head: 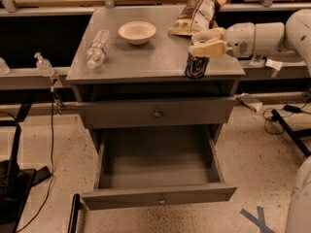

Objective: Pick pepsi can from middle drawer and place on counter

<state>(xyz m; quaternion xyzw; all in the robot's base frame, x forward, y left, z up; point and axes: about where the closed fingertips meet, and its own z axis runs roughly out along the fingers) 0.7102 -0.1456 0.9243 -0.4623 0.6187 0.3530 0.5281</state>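
Gripper [208,46] was clenched on top of the pepsi can [196,66], which was upright directly beneath it at the front edge of the tabletop [146,57]. Middle drawer [160,195] hung open well below.

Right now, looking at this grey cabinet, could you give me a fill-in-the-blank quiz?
1. The pepsi can stands upright on the ____.
2. The gripper is directly ____ the can.
3. The middle drawer is pulled ____.
4. Between the water bottle and the snack bag sits a white ____.
Missing words: counter, above, open, bowl.
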